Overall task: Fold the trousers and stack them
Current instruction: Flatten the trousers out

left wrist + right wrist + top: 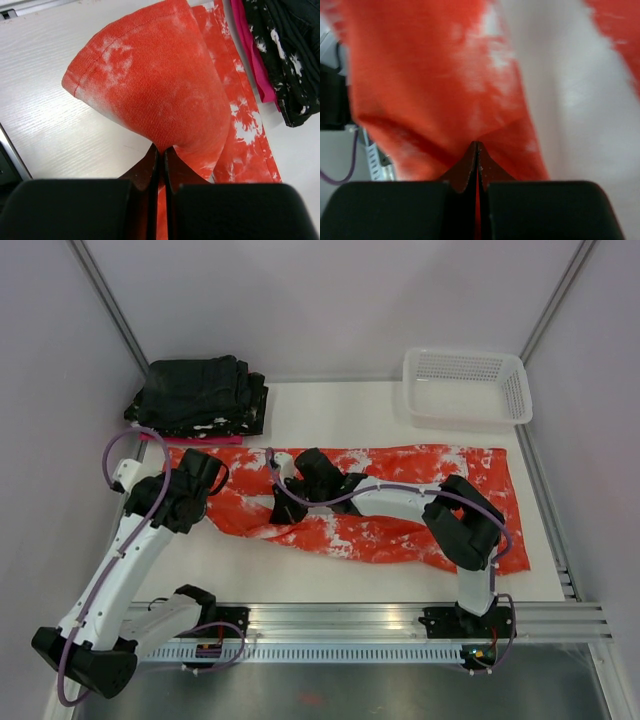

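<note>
The orange-red trousers point(400, 505) lie stretched across the white table point(330, 410), their long axis running left to right in front of both arm bases. The narrower end points toward the left arm and the broader end lies at far right. The left gripper point(161, 156), jaws pinched tight, holds the cloth a way in from the stitched hem at the left end, raised off the table in a cone. The right gripper point(477, 150), likewise clamped on fabric, grips toward the near edge, a short way along from that end. With both grips on the left portion, a fold would likely carry it rightward. Black folded garments point(200, 395) sit behind at far left.
</note>
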{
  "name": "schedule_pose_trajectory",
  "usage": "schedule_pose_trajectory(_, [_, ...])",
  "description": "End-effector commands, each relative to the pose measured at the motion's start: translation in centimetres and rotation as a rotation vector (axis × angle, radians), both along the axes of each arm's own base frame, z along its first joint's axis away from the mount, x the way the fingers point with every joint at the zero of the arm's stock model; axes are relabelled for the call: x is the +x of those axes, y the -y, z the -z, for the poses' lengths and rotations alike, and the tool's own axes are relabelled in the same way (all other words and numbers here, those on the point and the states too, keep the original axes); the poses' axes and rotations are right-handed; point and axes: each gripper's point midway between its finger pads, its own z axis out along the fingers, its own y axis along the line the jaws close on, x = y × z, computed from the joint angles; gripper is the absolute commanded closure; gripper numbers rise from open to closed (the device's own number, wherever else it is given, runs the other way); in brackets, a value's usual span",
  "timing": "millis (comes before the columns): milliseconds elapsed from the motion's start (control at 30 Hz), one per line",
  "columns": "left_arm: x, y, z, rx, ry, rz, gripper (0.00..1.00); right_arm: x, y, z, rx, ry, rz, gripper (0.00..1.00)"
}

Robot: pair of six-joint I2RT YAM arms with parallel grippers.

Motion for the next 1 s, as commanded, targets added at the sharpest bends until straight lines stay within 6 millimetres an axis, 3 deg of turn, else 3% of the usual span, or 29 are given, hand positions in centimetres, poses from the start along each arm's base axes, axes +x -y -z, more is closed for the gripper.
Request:
schedule_pose_trajectory(0, [-3.6, -3.4, -0.3, 0.195, -0.166, -0.017, 0.93, -3.7, -4.6, -5.8, 0.215, 0.086, -0.152, 1.00])
schedule_pose_trajectory(33, [-3.4, -3.3, -0.7, 0.194, -0.153, -0.019, 0.93, -5.0, -5.2, -4.9, 0.201, 0.074, -0.169, 1.00])
schedule_pose_trajectory(200, [-1.9, -2.7, -2.7, 0.171, -0.077, 0.003, 0.92, -7.7, -6.6, -0.2, 0.157, -0.053, -0.194, 0.99])
schedule_pose_trajectory(333, [-1.4, -2.6, -3.3, 0.161, -0.046, -0.010, 0.90, -11.4, -7.1, 1.4, 0.163, -0.123, -0.260, 1.00])
schedule_pose_trajectory(467, [-1.0, -2.3, -1.9, 0.159, -0.086, -0.018, 0.88, -14.8, -7.1, 2.7, 0.146, -0.175, -0.349, 1.00])
schedule_pose_trajectory(567, [-2.0, -2.4, 0.5, 0.164, -0.188, -0.057, 0.85, -16.4, -6.6, 1.8, 0.174, -0.185, -0.412, 1.00])
schedule_pose_trajectory(700, [-2.7, -2.8, 2.9, 0.183, -0.240, -0.099, 0.63, -15.2, -5.8, 2.0, 0.123, -0.121, -0.373, 1.00])
schedule_pose_trajectory(767, [-3.0, -3.4, 3.9, 0.197, -0.265, -0.131, 0.63, -13.8, -5.0, 3.4, 0.042, -0.088, -0.321, 0.96])
schedule_pose_trajectory(800, [-2.8, -3.6, 4.3, 0.211, -0.278, -0.130, 0.63, -12.1, -4.5, 4.0, 0.005, -0.080, -0.263, 0.95])
schedule_pose_trajectory(867, [-2.2, -4.0, 5.5, 0.231, -0.316, -0.143, 0.63, -9.8, -3.8, 4.8, -0.056, -0.091, -0.172, 0.80])
schedule_pose_trajectory(933, [-1.2, -4.1, 6.4, 0.222, -0.320, -0.150, 0.73, -7.3, -3.1, 4.4, -0.065, -0.103, -0.104, 0.71])
schedule_pose_trajectory(967, [-1.1, -4.1, 6.9, 0.233, -0.350, -0.131, 0.75, -6.4, -2.9, 3.6, -0.055, -0.088, -0.076, 0.60])
